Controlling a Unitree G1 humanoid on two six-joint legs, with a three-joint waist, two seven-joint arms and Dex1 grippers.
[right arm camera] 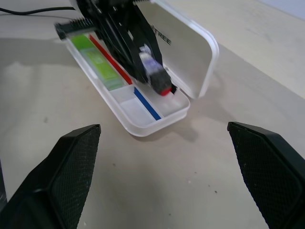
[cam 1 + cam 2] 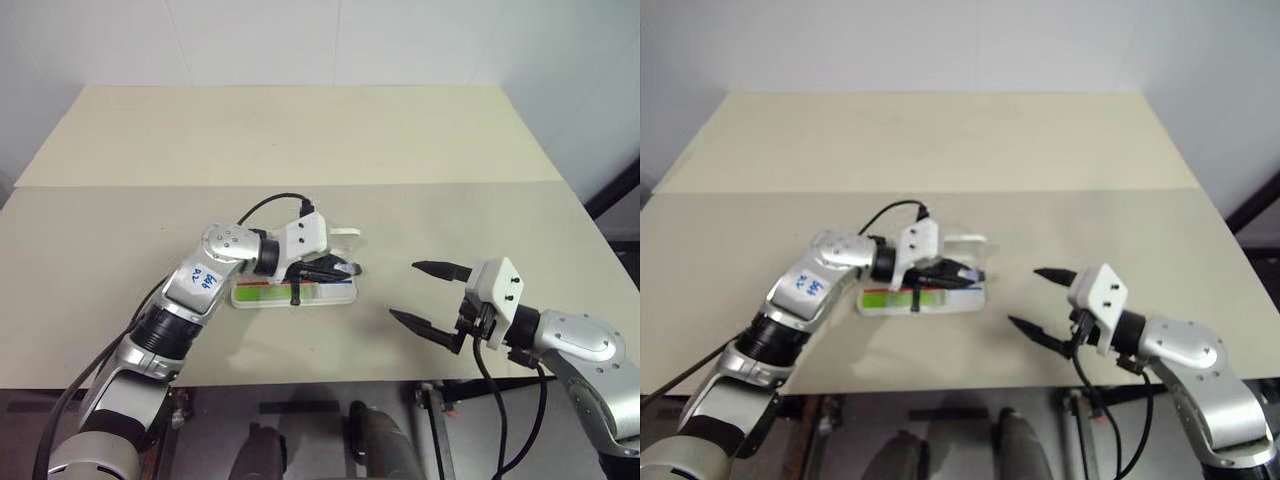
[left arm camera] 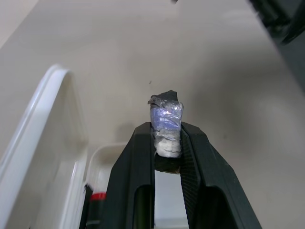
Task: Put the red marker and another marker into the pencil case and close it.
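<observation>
Beige tabletop against a white wall, with the pencil case (image 1: 143,107) lying open near its middle, lid (image 1: 188,52) propped up behind the tray. Already in the tray: the red marker (image 1: 95,59), flat beside a red stripe. Clamped in the left gripper (image 3: 167,143) — the other marker (image 1: 155,76), purple-white barrel with its black end pointing out past the fingertips, tilted low over the tray's emptier end near a blue stripe and, as far as can be told, not yet resting inside. Well to the side and clear of the case, the right gripper (image 2: 432,297), fingers spread wide and holding nothing. Judged roughly halfway — one marker stowed, the second on the point of release. Left to do: letting go, withdrawing, then folding the lid down shut.
</observation>
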